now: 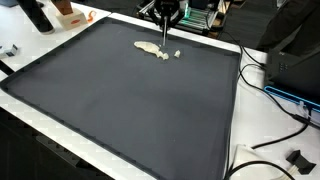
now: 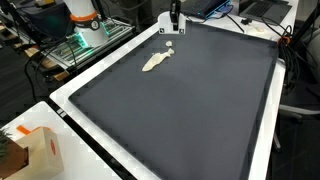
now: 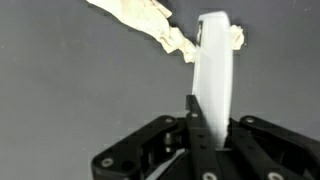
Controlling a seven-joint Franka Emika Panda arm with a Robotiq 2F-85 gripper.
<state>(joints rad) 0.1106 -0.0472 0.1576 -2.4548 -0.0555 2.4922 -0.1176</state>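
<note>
My gripper (image 3: 207,128) is shut on a white, flat, elongated object (image 3: 215,65) that sticks out ahead of the jaws. In both exterior views the gripper (image 1: 167,24) (image 2: 174,22) hangs over the far edge of a large dark mat (image 1: 130,110) (image 2: 190,110). A cream-coloured, crumpled, elongated piece (image 1: 152,48) (image 2: 155,61) lies on the mat just in front of the gripper. In the wrist view this cream piece (image 3: 140,14) lies at the top, and its end touches or passes just behind the tip of the white object.
The mat lies on a white table (image 1: 238,150). Cables (image 1: 275,95) and a black box (image 1: 298,62) lie at one side. A cardboard box (image 2: 38,152) stands at a table corner. The robot base (image 2: 84,22) and a green device (image 2: 70,45) stand beyond the mat.
</note>
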